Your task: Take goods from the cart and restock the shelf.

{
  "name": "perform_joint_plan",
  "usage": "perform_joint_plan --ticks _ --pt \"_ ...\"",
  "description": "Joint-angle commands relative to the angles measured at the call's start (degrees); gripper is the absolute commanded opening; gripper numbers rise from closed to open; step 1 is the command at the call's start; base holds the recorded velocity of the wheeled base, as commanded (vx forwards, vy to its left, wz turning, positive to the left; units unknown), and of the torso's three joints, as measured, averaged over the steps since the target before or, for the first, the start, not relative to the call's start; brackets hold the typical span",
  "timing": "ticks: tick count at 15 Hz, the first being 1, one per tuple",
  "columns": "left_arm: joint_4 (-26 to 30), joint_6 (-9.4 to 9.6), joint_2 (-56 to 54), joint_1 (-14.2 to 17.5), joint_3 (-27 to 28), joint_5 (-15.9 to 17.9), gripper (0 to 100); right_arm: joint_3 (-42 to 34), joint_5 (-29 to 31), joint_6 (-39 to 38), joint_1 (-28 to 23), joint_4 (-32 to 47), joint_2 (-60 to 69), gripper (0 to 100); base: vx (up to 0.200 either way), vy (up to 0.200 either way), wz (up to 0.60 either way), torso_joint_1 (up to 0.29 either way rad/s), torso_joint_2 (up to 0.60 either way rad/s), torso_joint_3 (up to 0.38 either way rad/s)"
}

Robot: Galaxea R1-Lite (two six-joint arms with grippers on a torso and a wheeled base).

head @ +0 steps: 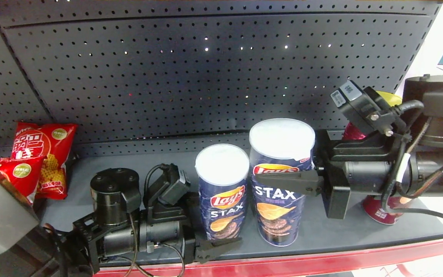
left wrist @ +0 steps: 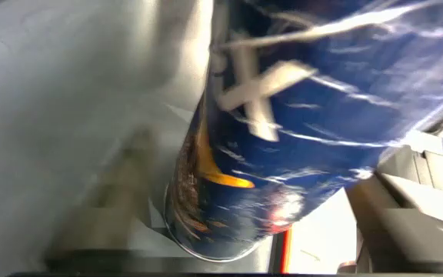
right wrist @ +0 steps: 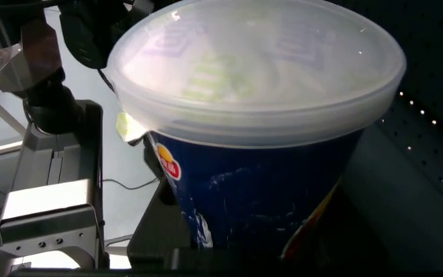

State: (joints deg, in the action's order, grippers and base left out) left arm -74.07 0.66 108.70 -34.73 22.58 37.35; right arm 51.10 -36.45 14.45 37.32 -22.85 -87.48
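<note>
Right tool is clamped round the right can about mid-height, one finger across the label, which keeps it upright near the front of the shelf. Left can stands just beside it, with the left tool low at its base. That one's slack, still opening. My guess: lining the pair up side by side. Red bags sit well off to the left.

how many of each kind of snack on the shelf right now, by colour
blue cans: 2
red bags: 2
red can, partly hidden: 1
total: 5
</note>
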Motion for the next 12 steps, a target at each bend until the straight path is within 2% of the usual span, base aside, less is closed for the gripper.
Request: perform_joint_plan --ticks 1,4,6,10,11,12 --pt "-0.37 0.04 -0.60 0.19 -0.52 0.00 100 0.05 -0.02 0.06 0.04 -0.01 -0.24 0 0.000 0.000 0.00 0.000 0.00 0.000" --pt "-0.37 0.04 -1.56 0.54 -2.01 -0.17 100 -0.04 0.06 -0.03 0.04 -0.53 -0.24 0 0.000 0.000 0.00 0.000 0.00 0.000" --pt "-0.37 0.04 -3.59 1.86 -5.35 -0.09 100 -0.04 0.06 -0.03 0.04 -0.62 -0.24 0 0.000 0.000 0.00 0.000 0.00 0.000" --pt "-0.37 0.04 -10.00 2.21 -12.29 0.00 100 -0.21 0.06 -0.03 -0.05 -0.62 -0.24 0 0.000 0.000 0.00 0.000 0.00 0.000" --pt "-0.37 0.04 -11.76 3.00 -13.35 -0.17 100 -0.30 -0.02 -0.03 -0.14 -0.62 -0.24 0 0.000 0.000 0.00 0.000 0.00 0.000" --pt "-0.29 0.04 -16.42 6.17 -14.67 -0.44 100 -0.21 0.06 -0.30 -0.49 -0.71 -0.15 0 0.000 0.000 0.00 0.000 0.00 0.000"
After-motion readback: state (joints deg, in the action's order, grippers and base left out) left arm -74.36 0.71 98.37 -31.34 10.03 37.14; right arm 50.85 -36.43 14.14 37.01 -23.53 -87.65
